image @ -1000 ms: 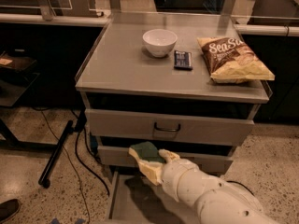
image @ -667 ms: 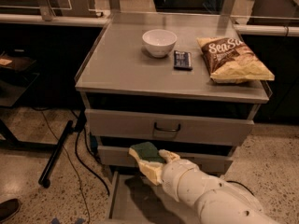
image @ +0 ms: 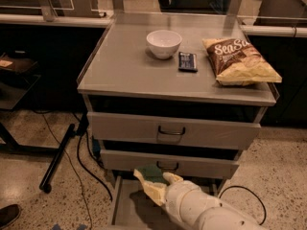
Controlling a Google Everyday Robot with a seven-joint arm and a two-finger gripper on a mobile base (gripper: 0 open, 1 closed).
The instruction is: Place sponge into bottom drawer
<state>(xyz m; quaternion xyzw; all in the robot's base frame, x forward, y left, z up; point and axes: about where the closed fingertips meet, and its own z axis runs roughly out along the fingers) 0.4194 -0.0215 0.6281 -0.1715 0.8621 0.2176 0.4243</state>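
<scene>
My gripper [image: 154, 181] reaches in from the lower right on a white arm and is shut on the sponge [image: 149, 173], whose dark green face shows between the pale fingers. It hangs just above the open bottom drawer [image: 125, 210], a shallow grey tray pulled out at the foot of the cabinet. The gripper is in front of the middle drawer's handle [image: 167, 166].
On the cabinet top [image: 120, 66] stand a white bowl [image: 164, 43], a dark small packet [image: 187, 61] and a yellow-brown chip bag [image: 242, 61]. The upper handled drawer [image: 171, 131] is closed. A black pole [image: 57, 158] and cables lie on the floor at left.
</scene>
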